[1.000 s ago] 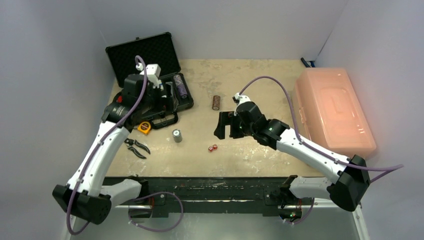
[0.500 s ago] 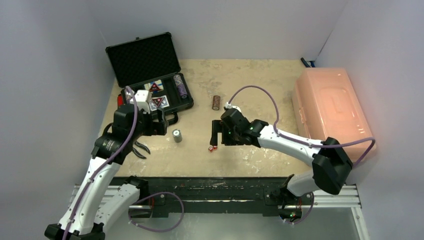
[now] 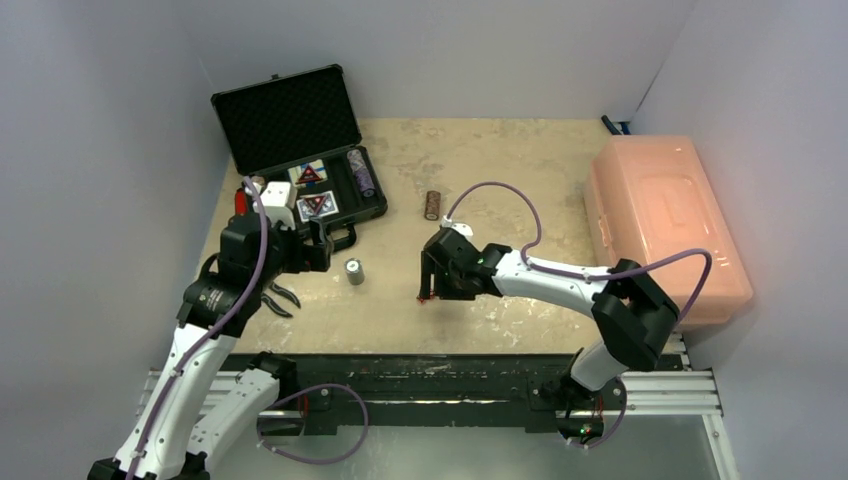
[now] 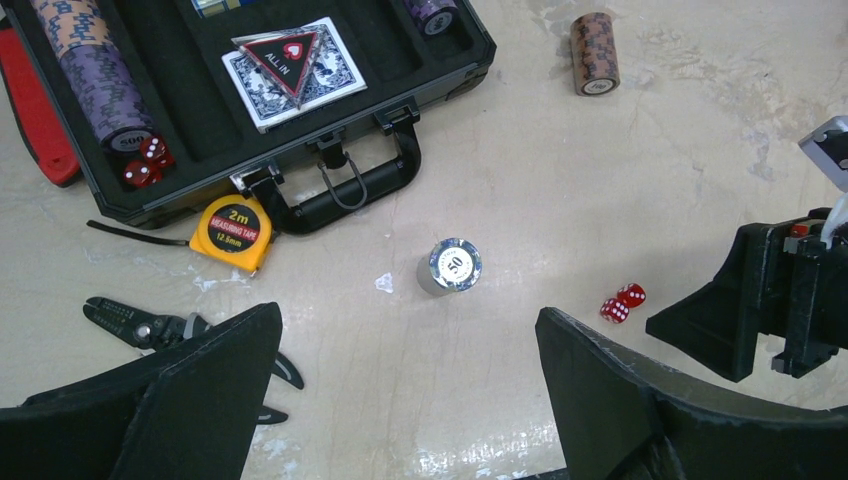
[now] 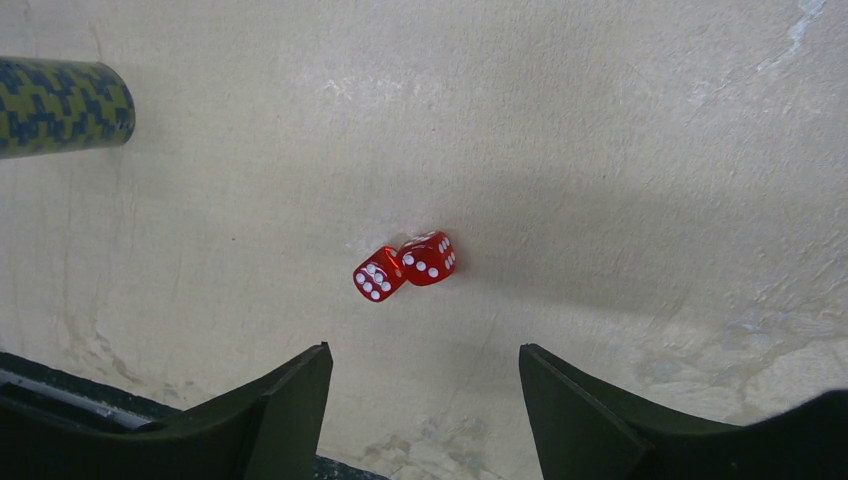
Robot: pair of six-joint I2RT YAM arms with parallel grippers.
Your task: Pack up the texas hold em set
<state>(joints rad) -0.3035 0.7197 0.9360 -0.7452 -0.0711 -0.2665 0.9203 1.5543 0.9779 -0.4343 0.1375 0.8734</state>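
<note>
Texas hold em case (image 3: pixel 285 118) lies open at the far left of the tabletop (image 3: pixel 520 160), lid propped up, its handle (image 4: pixel 345 190) facing the arms. Inside, a card deck (image 4: pixel 292 70) with a triangular "ALL IN" marker on it sits in a middle compartment, a chip stack (image 4: pixel 95 85) lies in the left slot, and two red dice (image 4: pixel 145 160) rest at that stack's near end. Outside the case, an upright chip stack marked 50 (image 4: pixel 450 265) stands near the handle, a brown chip stack (image 4: pixel 592 52) lies on its side farther back, and two loose red dice (image 5: pixel 428 257) sit touching each other on the bare surface. The right end effector (image 5: pixel 424 360) hangs low just beside these dice with its fingers spread apart and nothing between them. The left end effector (image 4: pixel 408 310) hovers above the tabletop near the upright stack – also spread wide and empty. A yellow tape measure (image 4: pixel 232 233) touches the case's front wall, black-handled pliers (image 4: pixel 180 330) lie nearby, and a pink bin (image 3: pixel 665 220) stands at the right – well apart.
</note>
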